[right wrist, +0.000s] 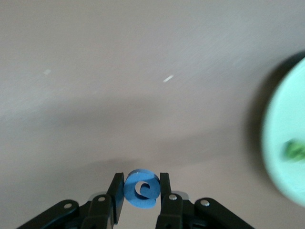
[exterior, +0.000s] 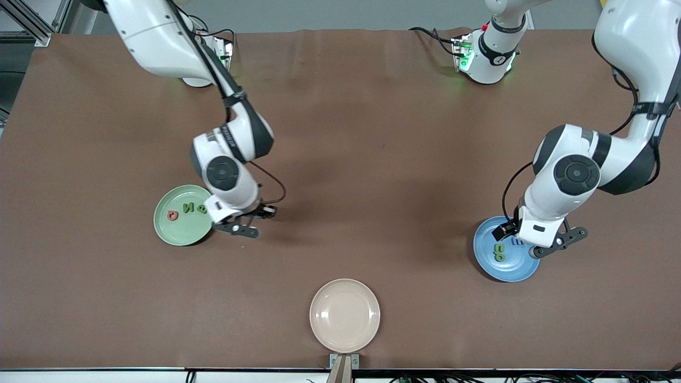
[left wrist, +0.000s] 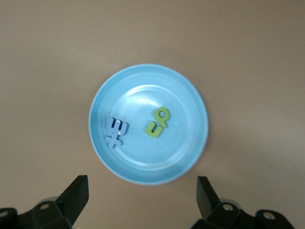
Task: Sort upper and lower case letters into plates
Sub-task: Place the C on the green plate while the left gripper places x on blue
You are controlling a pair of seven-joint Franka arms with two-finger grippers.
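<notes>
done: pale green plate (exterior: 178, 230), lower left of the front view, is holding three letters; blue plate (exterior: 511, 268), lower right, four | left gripper (left wrist: 143, 193) is hanging spread and empty over it | right gripper (right wrist: 141, 191) is clamping the round blue letter (right wrist: 141, 189) beside the green plate | left: that one drop

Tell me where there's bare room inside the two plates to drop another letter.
Green plate: its half nearer the front camera is bare; letters line its upper part. Blue plate: bare ring around two central letter clusters. Right gripper holds a blue letter.

Right hand (right wrist: 141, 190) clamped on a blue letter (right wrist: 141, 189), brown table (right wrist: 119, 86) below, pale green plate (right wrist: 281, 148) nearby
</notes>
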